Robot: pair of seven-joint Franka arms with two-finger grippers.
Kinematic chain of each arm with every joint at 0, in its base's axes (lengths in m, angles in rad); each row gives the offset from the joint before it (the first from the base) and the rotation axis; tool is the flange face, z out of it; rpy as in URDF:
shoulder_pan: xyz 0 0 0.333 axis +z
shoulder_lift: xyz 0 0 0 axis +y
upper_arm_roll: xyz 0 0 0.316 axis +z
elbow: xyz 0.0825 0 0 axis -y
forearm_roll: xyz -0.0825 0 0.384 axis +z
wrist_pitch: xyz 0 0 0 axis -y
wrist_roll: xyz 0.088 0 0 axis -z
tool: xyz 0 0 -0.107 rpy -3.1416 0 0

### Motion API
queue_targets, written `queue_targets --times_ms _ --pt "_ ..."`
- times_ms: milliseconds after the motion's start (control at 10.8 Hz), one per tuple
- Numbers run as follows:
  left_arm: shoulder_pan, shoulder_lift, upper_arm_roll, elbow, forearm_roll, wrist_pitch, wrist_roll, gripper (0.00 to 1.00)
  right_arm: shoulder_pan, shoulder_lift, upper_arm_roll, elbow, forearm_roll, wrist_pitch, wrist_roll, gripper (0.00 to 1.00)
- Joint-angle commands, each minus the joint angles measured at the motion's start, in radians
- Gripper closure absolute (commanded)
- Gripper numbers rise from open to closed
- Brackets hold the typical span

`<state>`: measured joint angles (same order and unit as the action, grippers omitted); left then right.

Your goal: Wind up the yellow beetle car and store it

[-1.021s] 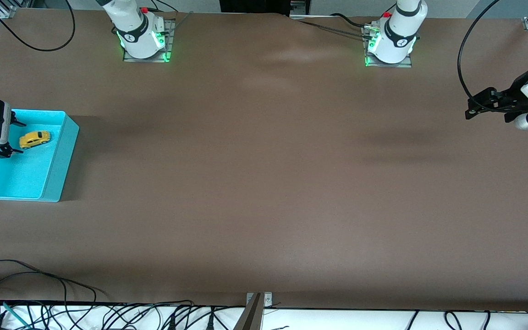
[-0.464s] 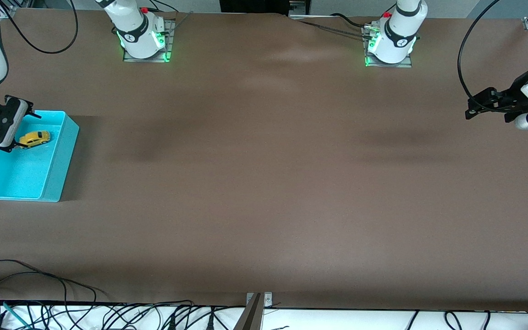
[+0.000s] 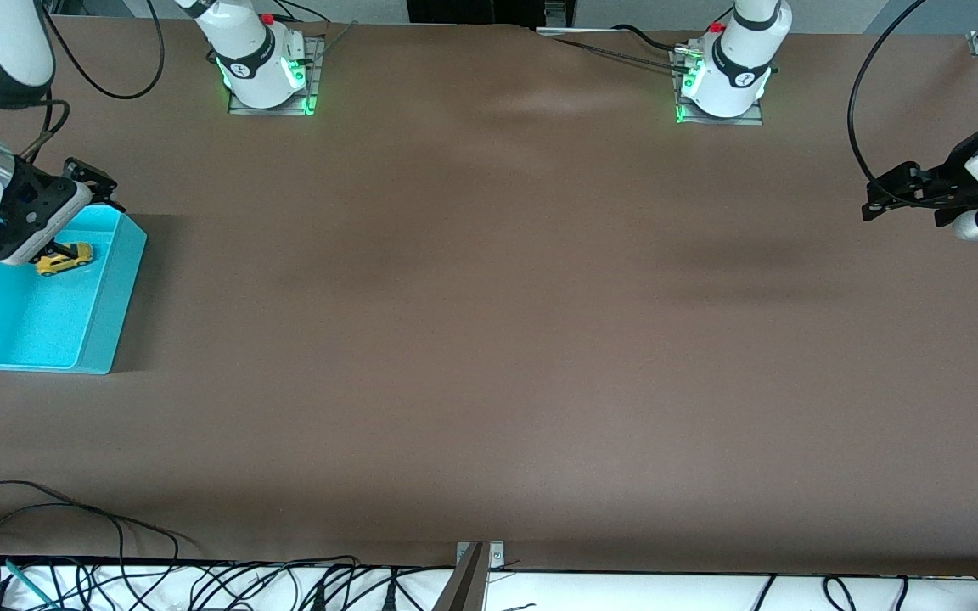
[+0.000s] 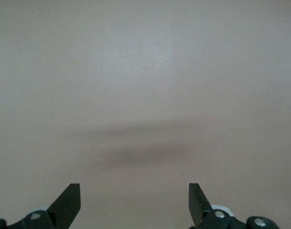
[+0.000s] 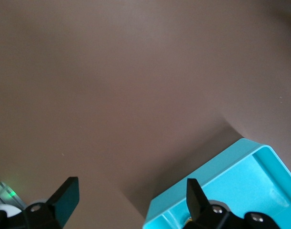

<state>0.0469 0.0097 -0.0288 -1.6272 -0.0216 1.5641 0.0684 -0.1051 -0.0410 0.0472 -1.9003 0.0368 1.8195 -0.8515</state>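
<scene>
I am looking at a wide table (image 3: 489,339) covered in plain brown sheeting, faintly rippled toward the arm bases. Both bases glow green along the edge farthest from the front camera, and a tangle of black cables (image 3: 158,581) runs along the white strip at the nearest edge. A metal bracket (image 3: 479,556) sits at the middle of that nearest edge.

The yellow beetle car (image 3: 67,259) lies on its wheels on the floor of the turquoise bin (image 3: 107,288), in the part of the bin farthest from the front camera, at the right arm's end of the table. The right gripper (image 3: 90,188) hangs in the air over that same end of the bin, tilted, with its body partly covering the car from the front camera. Its fingers (image 5: 195,195) stand wide apart with nothing between them; the right wrist view shows the bin's corner and bare brown sheeting past them.

The left gripper (image 3: 875,202) waits over the bare table at the left arm's end, well apart from the bin. Its fingers (image 4: 198,202) are spread, and the left wrist view shows only brown sheeting and the gripper's soft shadow.

Between the two grippers I see only open brown surface.
</scene>
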Motion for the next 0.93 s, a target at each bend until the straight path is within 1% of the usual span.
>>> queue_targets --times_ms 0,186,371,557,836 --pt "0.002 0.009 0.0 0.024 -0.018 -0.021 -0.009 0.0 0.068 0.012 -0.023 0.131 0.02 -0.084 0.307 0.0" --pt "0.002 0.012 0.0 0.029 -0.02 -0.018 -0.009 0.0 0.114 0.027 -0.018 0.211 0.006 -0.115 0.582 0.0" --pt "0.001 0.013 0.0 0.035 -0.018 -0.018 -0.01 0.0 0.151 0.039 -0.02 0.265 -0.015 -0.153 0.672 0.0" --pt "-0.007 0.013 -0.005 0.036 -0.018 -0.018 -0.012 0.0 0.163 0.075 -0.018 0.369 -0.031 -0.256 0.773 0.0" --pt "-0.012 0.012 -0.011 0.038 -0.02 -0.018 -0.012 0.0 0.159 0.061 -0.024 0.366 -0.044 -0.284 0.796 0.0"
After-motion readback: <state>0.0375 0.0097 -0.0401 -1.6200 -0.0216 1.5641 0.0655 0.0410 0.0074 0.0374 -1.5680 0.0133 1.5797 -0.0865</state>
